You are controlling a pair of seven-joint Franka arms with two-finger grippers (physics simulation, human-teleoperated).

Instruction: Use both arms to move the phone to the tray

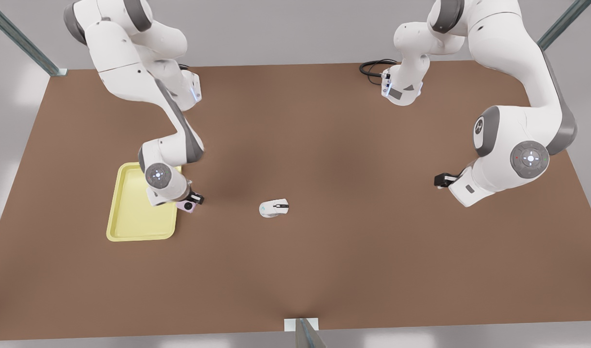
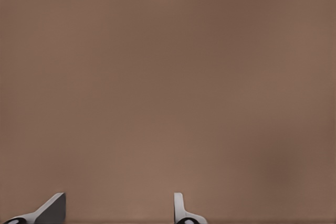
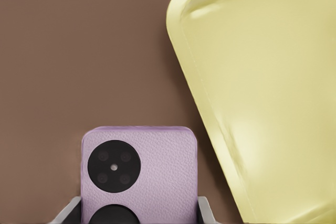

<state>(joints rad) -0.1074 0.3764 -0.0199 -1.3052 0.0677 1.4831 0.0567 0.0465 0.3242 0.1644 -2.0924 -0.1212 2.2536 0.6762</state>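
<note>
Now right tool (image 3: 139,211) clamps phone (image 3: 157,166) beside tray (image 3: 273,103).

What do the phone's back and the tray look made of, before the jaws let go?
The phone, held by the right gripper beside the tray, shows a fine pebbled lilac grain, likely leatherette, with a smooth black lens patch. The tray is pale yellow, smooth, with soft sheen along its rim, probably moulded plastic. The left gripper waits open over the table.

The tray (image 1: 131,227) is located near the table's (image 1: 353,270) left edge in the front view; the phone (image 1: 186,207) is positioned beside its right rim, the mouse (image 1: 274,208) near the table's centre.
</note>
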